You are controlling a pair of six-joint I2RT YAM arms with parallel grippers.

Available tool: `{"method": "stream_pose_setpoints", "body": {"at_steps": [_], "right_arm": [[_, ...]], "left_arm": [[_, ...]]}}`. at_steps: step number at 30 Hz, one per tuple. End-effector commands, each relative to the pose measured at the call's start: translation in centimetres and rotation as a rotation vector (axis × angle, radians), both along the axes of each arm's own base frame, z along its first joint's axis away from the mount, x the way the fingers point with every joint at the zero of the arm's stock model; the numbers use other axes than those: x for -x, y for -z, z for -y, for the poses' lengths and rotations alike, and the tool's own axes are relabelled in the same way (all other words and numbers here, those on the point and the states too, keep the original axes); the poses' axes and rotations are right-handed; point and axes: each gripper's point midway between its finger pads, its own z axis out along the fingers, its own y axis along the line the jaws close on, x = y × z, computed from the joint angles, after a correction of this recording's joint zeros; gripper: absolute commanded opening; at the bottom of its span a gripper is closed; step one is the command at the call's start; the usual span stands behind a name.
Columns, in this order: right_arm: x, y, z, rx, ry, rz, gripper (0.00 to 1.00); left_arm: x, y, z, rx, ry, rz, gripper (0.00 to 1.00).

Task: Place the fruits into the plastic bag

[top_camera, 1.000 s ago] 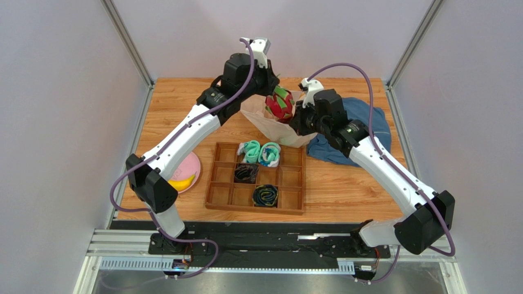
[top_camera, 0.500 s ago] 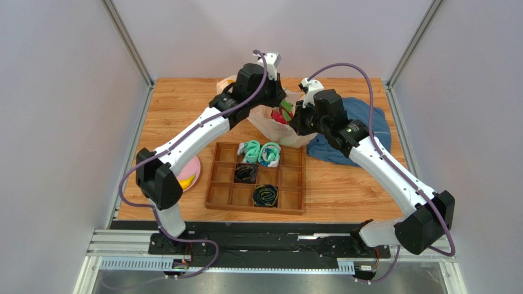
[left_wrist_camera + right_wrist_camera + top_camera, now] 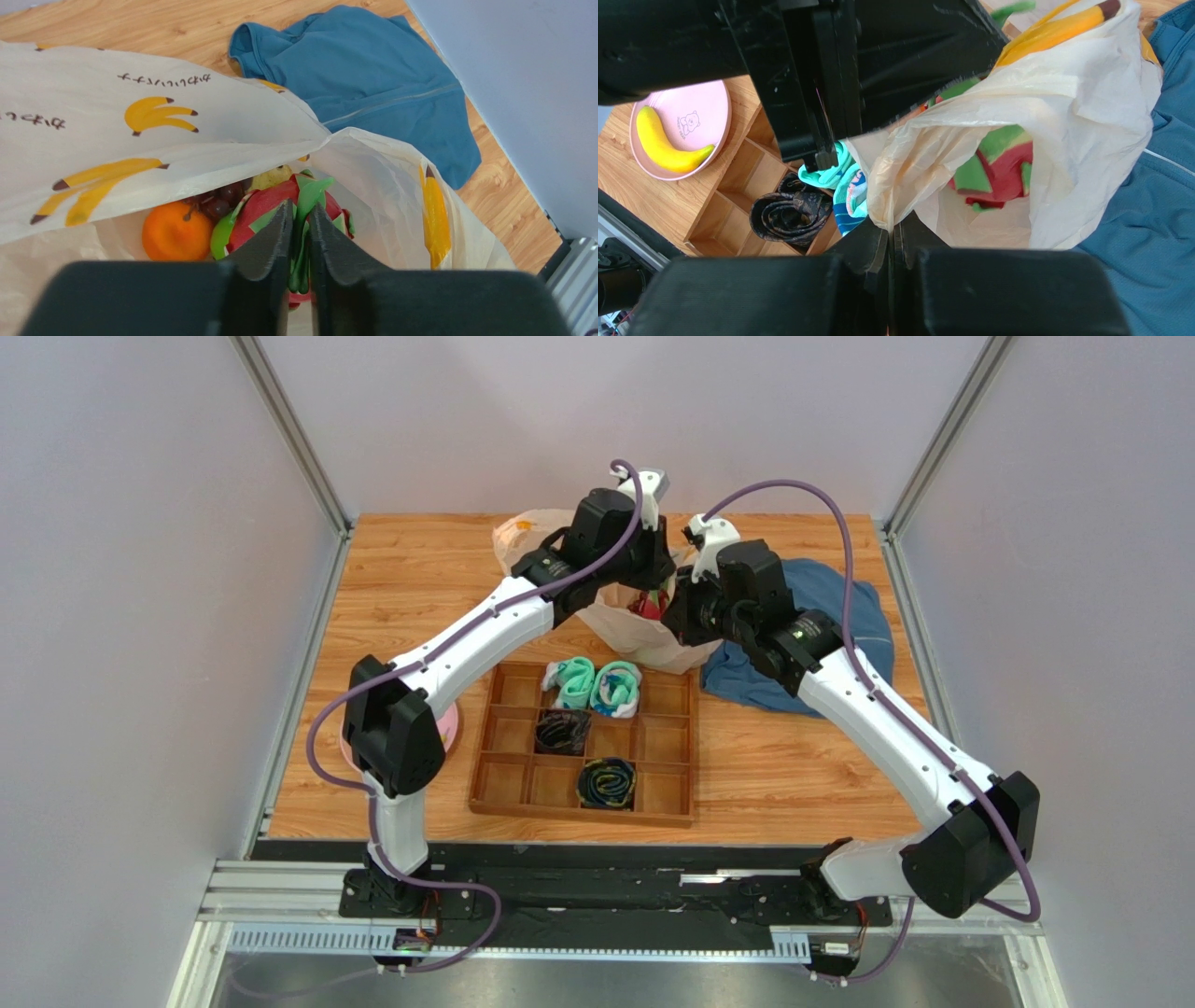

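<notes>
The plastic bag (image 3: 140, 147) printed with bananas stands open at the back of the table (image 3: 631, 633). My left gripper (image 3: 300, 210) reaches into its mouth, shut on a green leaf of the red-pink dragon fruit (image 3: 267, 206). Below it in the bag lie an orange (image 3: 175, 234), dark grapes (image 3: 217, 199) and a yellow lemon (image 3: 270, 178). My right gripper (image 3: 892, 227) is shut on the plastic bag's near rim (image 3: 913, 168) and holds it up. Through an opening in the bag the dragon fruit (image 3: 997, 168) shows. A banana (image 3: 664, 143) lies on a pink plate (image 3: 703, 112) at the left.
A wooden compartment tray (image 3: 659, 742) sits in front of the bag, with teal rolled socks (image 3: 593, 683) and dark ones (image 3: 606, 784). A blue garment (image 3: 842, 616) lies right of the bag. The left arm covers most of the pink plate in the top view.
My left arm has swung right and down, carrying the dragon fruit from above the bag into its mouth. The right arm has stayed still on the bag's rim.
</notes>
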Motion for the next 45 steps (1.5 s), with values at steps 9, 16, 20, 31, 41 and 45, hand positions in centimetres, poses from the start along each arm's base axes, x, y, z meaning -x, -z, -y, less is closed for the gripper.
{"method": "stream_pose_setpoints", "body": {"at_steps": [9, 16, 20, 31, 41, 45], "right_arm": [[-0.1, -2.1, -0.1, -0.03, 0.002, 0.058, 0.04], [-0.1, -2.1, -0.1, -0.029, 0.003, 0.06, 0.04], [-0.1, -2.1, -0.1, -0.029, 0.004, 0.058, 0.04], [-0.2, -2.1, 0.0, -0.024, 0.01, 0.059, 0.04], [-0.1, -2.0, 0.4, -0.023, 0.022, 0.063, 0.04], [0.0, -1.6, 0.2, -0.024, 0.017, 0.059, 0.04]], "left_arm": [[0.4, -3.5, 0.3, 0.051, 0.012, 0.059, 0.59], [0.3, -3.8, 0.2, 0.048, 0.012, 0.071, 0.6], [0.5, -4.6, 0.0, 0.056, 0.007, 0.084, 0.61], [2.0, -13.2, -4.6, 0.081, -0.063, 0.276, 0.71], [4.8, -9.8, -16.9, -0.009, -0.341, 0.194, 0.77], [7.4, -3.1, -26.5, -0.078, -0.628, 0.018, 0.77]]}}
